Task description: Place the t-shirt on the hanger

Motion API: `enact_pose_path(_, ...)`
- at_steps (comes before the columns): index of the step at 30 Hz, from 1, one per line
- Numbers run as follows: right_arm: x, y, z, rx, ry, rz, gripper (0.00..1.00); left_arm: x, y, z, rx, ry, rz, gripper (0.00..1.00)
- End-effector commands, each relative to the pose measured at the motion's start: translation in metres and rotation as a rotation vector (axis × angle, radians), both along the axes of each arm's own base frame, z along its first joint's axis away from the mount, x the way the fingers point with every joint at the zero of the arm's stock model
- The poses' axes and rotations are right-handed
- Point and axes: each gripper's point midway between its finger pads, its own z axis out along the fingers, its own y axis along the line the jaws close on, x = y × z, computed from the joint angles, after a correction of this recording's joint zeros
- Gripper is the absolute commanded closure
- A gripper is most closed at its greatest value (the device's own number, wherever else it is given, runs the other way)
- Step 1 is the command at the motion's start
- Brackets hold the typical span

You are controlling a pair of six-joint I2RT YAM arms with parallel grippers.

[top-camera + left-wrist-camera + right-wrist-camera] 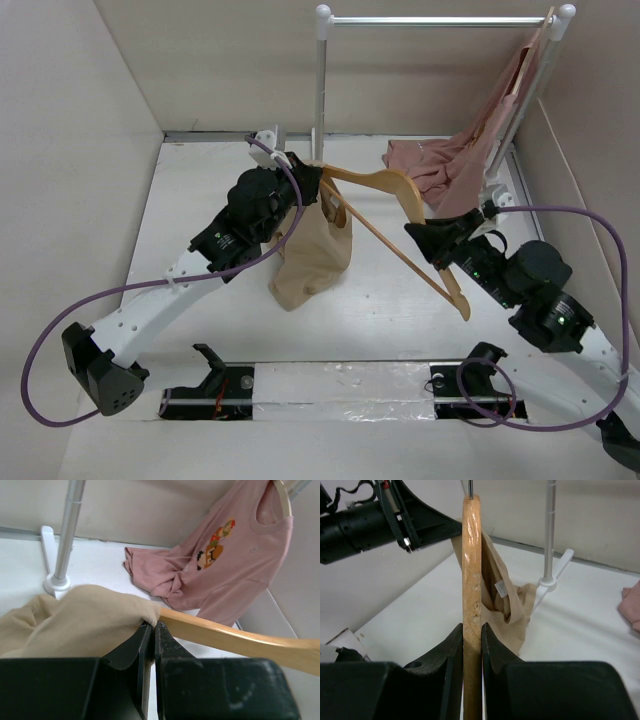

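Observation:
The tan t-shirt (313,255) hangs bunched from the left end of the wooden hanger (385,185), above the table. My left gripper (312,183) is shut on the t-shirt's cloth at that hanger end; in the left wrist view its jaws (151,626) pinch the tan cloth (85,615) next to the hanger arm (235,637). My right gripper (424,232) is shut on the hanger's right arm. In the right wrist view the hanger (471,570) stands edge-on between the jaws (472,630), with the t-shirt (507,605) draped behind it.
A silver rail with white joints (440,20) stands at the back. A dusty-pink garment (450,165) hangs from its right end onto the table; it also shows in the left wrist view (225,565). A rail post base (55,582) stands close behind the t-shirt. Walls enclose the table.

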Motion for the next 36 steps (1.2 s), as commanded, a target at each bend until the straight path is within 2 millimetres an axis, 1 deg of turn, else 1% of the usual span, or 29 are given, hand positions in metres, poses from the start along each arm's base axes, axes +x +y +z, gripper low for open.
enact_pose_path(1, 0.006, 0.033, 0.03, 0.08, -0.124, 0.097, 1.0, -0.013, -0.013, 0.034, -0.072, -0.072, -0.077, 1.0)
enact_pose_path(2, 0.01, 0.047, 0.02, 0.06, -0.106, 0.136, 1.0, -0.016, -0.018, 0.04, -0.077, -0.083, -0.107, 1.0)
enact_pose_path(3, 0.006, 0.056, 0.025, 0.084, -0.13, 0.183, 1.0, -0.016, -0.021, 0.039, -0.067, -0.076, -0.121, 1.0)
enact_pose_path(4, 0.005, 0.061, 0.023, 0.084, -0.137, 0.208, 1.0, -0.017, -0.02, 0.043, -0.068, -0.082, -0.125, 1.0)
enact_pose_path(5, 0.006, 0.068, 0.017, 0.076, -0.129, 0.23, 1.0, -0.017, -0.018, 0.046, -0.064, -0.088, -0.117, 1.0)
enact_pose_path(6, 0.002, 0.072, 0.014, 0.063, -0.137, 0.264, 1.0, -0.02, -0.013, 0.05, -0.073, -0.098, -0.109, 1.0)
enact_pose_path(8, -0.001, 0.07, 0.009, 0.044, -0.128, 0.271, 1.0, -0.021, -0.001, 0.059, -0.077, -0.118, -0.068, 1.0)
enact_pose_path(10, -0.011, 0.064, 0.005, 0.032, -0.142, 0.294, 1.0, -0.025, 0.009, 0.063, -0.062, -0.123, -0.045, 1.0)
enact_pose_path(11, -0.006, 0.058, 0.0, 0.026, -0.137, 0.28, 1.0, -0.025, 0.013, 0.065, -0.06, -0.125, -0.029, 1.0)
enact_pose_path(12, -0.013, 0.056, -0.009, 0.023, -0.12, 0.314, 1.0, -0.029, 0.019, 0.068, -0.066, -0.134, -0.023, 1.0)
enact_pose_path(13, -0.011, 0.05, -0.015, 0.018, -0.109, 0.311, 1.0, -0.029, 0.021, 0.068, -0.068, -0.136, -0.014, 1.0)
enact_pose_path(14, -0.014, 0.048, -0.018, 0.02, -0.101, 0.327, 1.0, -0.03, 0.023, 0.069, -0.07, -0.138, -0.007, 1.0)
enact_pose_path(15, -0.019, 0.048, -0.03, 0.03, -0.079, 0.361, 1.0, -0.03, 0.024, 0.069, -0.067, -0.134, -0.004, 1.0)
enact_pose_path(16, -0.026, 0.045, -0.028, 0.046, -0.098, 0.379, 1.0, -0.029, 0.023, 0.068, -0.061, -0.131, -0.006, 1.0)
enact_pose_path(17, -0.024, 0.042, -0.032, 0.05, -0.096, 0.382, 1.0, -0.03, 0.02, 0.069, -0.059, -0.129, -0.023, 1.0)
enact_pose_path(18, -0.034, 0.045, -0.03, 0.057, -0.115, 0.446, 1.0, -0.031, 0.017, 0.07, -0.063, -0.131, -0.038, 1.0)
enact_pose_path(22, -0.044, 0.045, -0.031, 0.038, -0.129, 0.523, 1.0, -0.033, 0.006, 0.067, -0.058, -0.122, -0.091, 1.0)
enact_pose_path(24, -0.048, 0.05, -0.031, 0.02, -0.137, 0.588, 1.0, -0.037, -0.003, 0.07, -0.044, -0.127, -0.146, 1.0)
enact_pose_path(25, -0.044, 0.052, -0.03, 0.02, -0.138, 0.597, 1.0, -0.039, -0.006, 0.069, -0.045, -0.124, -0.169, 1.0)
enact_pose_path(26, -0.037, 0.058, -0.034, 0.025, -0.112, 0.605, 1.0, -0.047, -0.016, 0.066, -0.054, -0.111, -0.233, 1.0)
enact_pose_path(27, -0.034, 0.06, -0.024, 0.063, -0.135, 0.607, 1.0, -0.05, -0.021, 0.065, -0.067, -0.114, -0.267, 1.0)
enact_pose_path(28, -0.027, 0.062, -0.019, 0.09, -0.144, 0.588, 1.0, -0.054, -0.024, 0.063, -0.08, -0.113, -0.29, 1.0)
enact_pose_path(29, -0.022, 0.063, -0.016, 0.12, -0.144, 0.576, 1.0, -0.061, -0.03, 0.062, -0.095, -0.116, -0.34, 1.0)
enact_pose_path(30, -0.014, 0.067, -0.011, 0.175, -0.156, 0.569, 1.0, -0.067, -0.03, 0.058, -0.114, -0.117, -0.359, 1.0)
enact_pose_path(32, -0.001, 0.071, -0.008, 0.224, -0.158, 0.553, 1.0, -0.074, -0.03, 0.058, -0.129, -0.123, -0.389, 1.0)
enact_pose_path(33, 0.001, 0.072, 0.003, 0.263, -0.189, 0.564, 1.0, -0.077, -0.03, 0.059, -0.127, -0.134, -0.401, 1.0)
enact_pose_path(34, 0.013, 0.079, -0.005, 0.272, -0.161, 0.563, 1.0, -0.079, -0.031, 0.059, -0.123, -0.134, -0.416, 1.0)
enact_pose_path(35, 0.017, 0.081, -0.004, 0.288, -0.171, 0.563, 1.0, -0.083, -0.031, 0.061, -0.118, -0.135, -0.43, 1.0)
enact_pose_path(36, 0.016, 0.08, 0.009, 0.325, -0.237, 0.57, 1.0, -0.087, -0.029, 0.061, -0.117, -0.138, -0.441, 1.0)
